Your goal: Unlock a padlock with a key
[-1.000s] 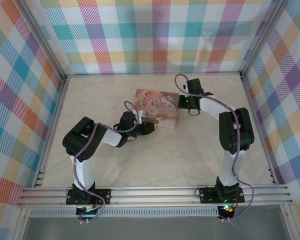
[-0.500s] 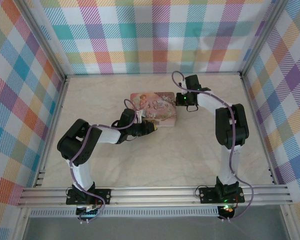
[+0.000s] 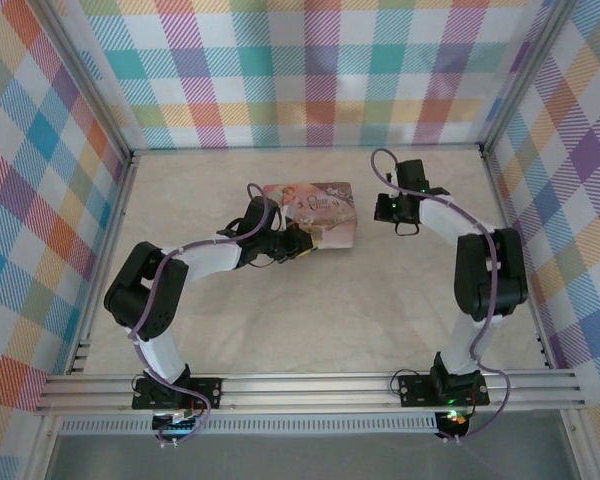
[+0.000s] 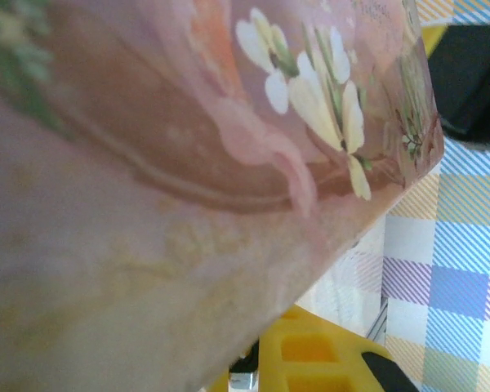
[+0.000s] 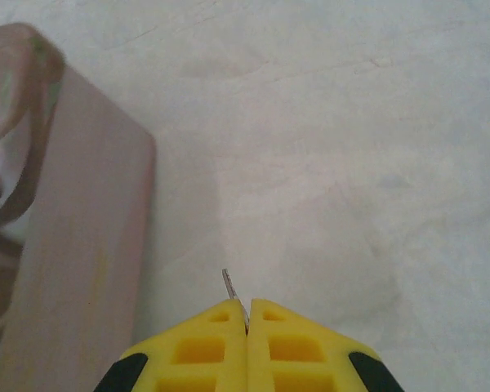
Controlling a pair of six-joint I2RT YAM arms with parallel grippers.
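My right gripper [image 5: 247, 314] is shut on the key [image 5: 229, 286], a thin grey sliver that sticks out past the yellow tips above bare table. In the top view the right gripper [image 3: 375, 210] hangs just right of the pink tin. My left gripper [image 3: 302, 243] sits at the tin's near edge. Close under the tin, its yellow fingers [image 4: 310, 359] pinch a small dark and silvery piece, the padlock [image 4: 247, 379]; most of the padlock is hidden.
The pink illustrated tin [image 3: 315, 208] lies tilted at mid-table between the two grippers, looms large over the left wrist camera [image 4: 188, 163], and stands as a wall to the left of the right gripper [image 5: 65, 245]. Checked walls enclose the pale table [image 3: 330, 300].
The right gripper has drawn back to the right, away from the tin, key still held. The left gripper has pushed a little farther up against the tin's near edge.
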